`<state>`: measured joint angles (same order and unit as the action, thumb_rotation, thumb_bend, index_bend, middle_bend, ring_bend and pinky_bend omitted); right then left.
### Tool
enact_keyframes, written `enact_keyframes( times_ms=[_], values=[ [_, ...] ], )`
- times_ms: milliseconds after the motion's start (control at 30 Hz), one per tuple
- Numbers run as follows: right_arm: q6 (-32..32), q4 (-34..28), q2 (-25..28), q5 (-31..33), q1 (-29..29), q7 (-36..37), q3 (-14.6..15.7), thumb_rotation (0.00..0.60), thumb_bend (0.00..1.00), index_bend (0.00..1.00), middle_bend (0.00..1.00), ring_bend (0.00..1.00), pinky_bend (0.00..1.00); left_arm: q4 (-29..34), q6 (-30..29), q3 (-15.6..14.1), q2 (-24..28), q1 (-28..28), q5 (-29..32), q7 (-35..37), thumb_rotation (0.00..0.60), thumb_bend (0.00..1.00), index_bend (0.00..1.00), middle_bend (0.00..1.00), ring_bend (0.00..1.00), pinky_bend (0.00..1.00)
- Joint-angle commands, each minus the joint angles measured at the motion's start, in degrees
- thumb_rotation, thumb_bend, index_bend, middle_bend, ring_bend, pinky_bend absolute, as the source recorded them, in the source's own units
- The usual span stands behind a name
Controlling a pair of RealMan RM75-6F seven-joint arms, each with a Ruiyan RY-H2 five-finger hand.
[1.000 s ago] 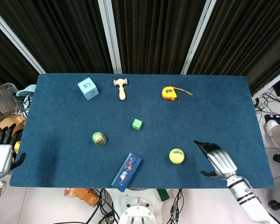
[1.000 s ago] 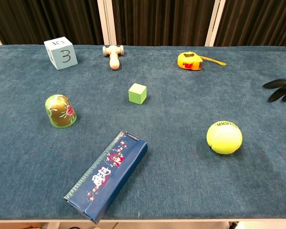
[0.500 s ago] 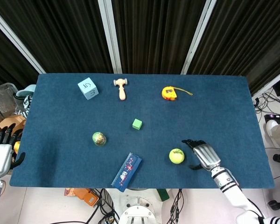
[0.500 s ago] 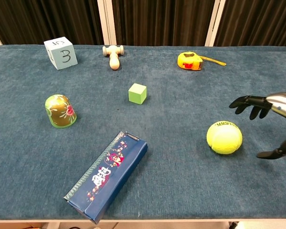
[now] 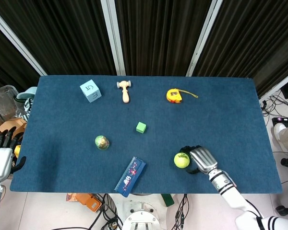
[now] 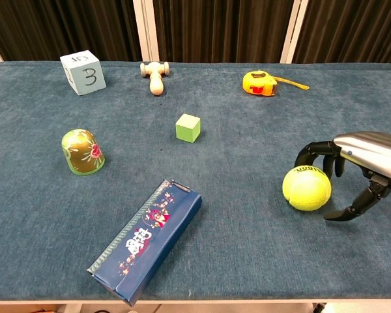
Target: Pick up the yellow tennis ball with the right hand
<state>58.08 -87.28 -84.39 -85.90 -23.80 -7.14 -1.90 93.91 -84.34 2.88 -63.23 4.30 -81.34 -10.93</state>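
The yellow tennis ball (image 5: 181,160) (image 6: 306,188) lies on the blue table near its front edge, right of centre. My right hand (image 5: 198,159) (image 6: 352,166) is right beside it on its right side, fingers spread and curved around the ball's far side, thumb low at its near side. The fingers do not clearly clasp the ball, which still rests on the cloth. My left hand (image 5: 1,155) hangs off the table's left edge with fingers apart and nothing in it.
A dark blue patterned box (image 6: 147,240) lies at the front left of the ball. A green cube (image 6: 188,127), a green-gold painted dome (image 6: 82,152), a light blue numbered cube (image 6: 83,72), a wooden mallet (image 6: 155,75) and a yellow tape measure (image 6: 259,83) sit farther back.
My right hand has moved left across the table, from well right of the ball to cupping around it. The ball and the left hand have stayed put.
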Motion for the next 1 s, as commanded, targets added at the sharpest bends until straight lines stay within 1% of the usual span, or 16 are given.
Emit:
enact_keyframes(
  times_ms=[33, 100, 167, 400, 500, 633, 733, 900, 1000],
  values=[
    [1.2, 0.5, -0.7, -0.2, -0.1, 0.3, -0.2, 0.6, 0.36, 0.55, 0.53, 0.63, 0.61, 0.0, 0.1, 0.0, 0.0, 0.0, 0.0, -0.1, 0.6, 0.28, 0.14, 0.0, 0.0, 0.11],
    [2.7, 1.2, -1.3, -0.8, 0.0, 0.9, -0.6, 0.6, 0.44, 0.62, 0.57, 0.68, 0.66, 0.0, 0.1, 0.0, 0.0, 0.0, 0.1, -0.2, 0.6, 0.28, 0.14, 0.0, 0.0, 0.11],
    [4.4, 1.8, -1.8, -1.4, 0.1, 1.8, -1.1, 0.6, 0.48, 0.66, 0.6, 0.71, 0.7, 0.1, 0.2, 0.0, 0.0, 0.0, 0.2, -0.3, 0.6, 0.28, 0.14, 0.0, 0.0, 0.11],
    [7.7, 1.0, -0.1, -2.4, -0.4, 5.1, -2.9, 0.6, 0.48, 0.68, 0.61, 0.72, 0.7, 0.3, 0.2, -0.2, 0.1, 0.0, 0.2, -0.7, 0.6, 0.28, 0.14, 0.0, 0.0, 0.11],
    [10.3, -0.2, 1.3, -3.2, -0.4, 7.2, -4.1, 0.6, 0.48, 0.68, 0.61, 0.72, 0.7, 0.4, 0.3, -0.2, 0.1, 0.0, 0.2, -0.9, 0.6, 0.28, 0.14, 0.0, 0.0, 0.11],
    [16.1, -2.0, 3.6, -4.3, 0.3, 9.3, -7.0, 0.6, 0.48, 0.68, 0.61, 0.72, 0.7, 0.4, 0.2, -0.3, 0.1, -0.1, 0.2, -0.8, 0.6, 0.28, 0.14, 0.0, 0.0, 0.11],
    [21.1, -3.9, 5.8, -4.0, 1.0, 10.6, -10.4, 0.6, 0.48, 0.68, 0.61, 0.72, 0.7, 0.5, 0.2, -0.3, 0.2, -0.1, 0.3, -0.9, 0.6, 0.28, 0.14, 0.0, 0.0, 0.11],
    [25.6, -6.8, 9.5, -2.0, 1.7, 12.3, -15.1, 0.6, 0.48, 0.68, 0.61, 0.73, 0.7, 0.6, 0.1, -0.3, 0.2, -0.1, 0.1, -1.1, 0.6, 0.28, 0.14, 0.0, 0.0, 0.11],
    [27.2, -8.2, 10.9, -1.4, 2.2, 13.3, -16.4, 0.6, 0.48, 0.69, 0.61, 0.73, 0.7, 0.6, 0.1, -0.3, 0.2, -0.2, 0.1, -1.2, 0.6, 0.28, 0.14, 0.0, 0.0, 0.11]
  ],
)
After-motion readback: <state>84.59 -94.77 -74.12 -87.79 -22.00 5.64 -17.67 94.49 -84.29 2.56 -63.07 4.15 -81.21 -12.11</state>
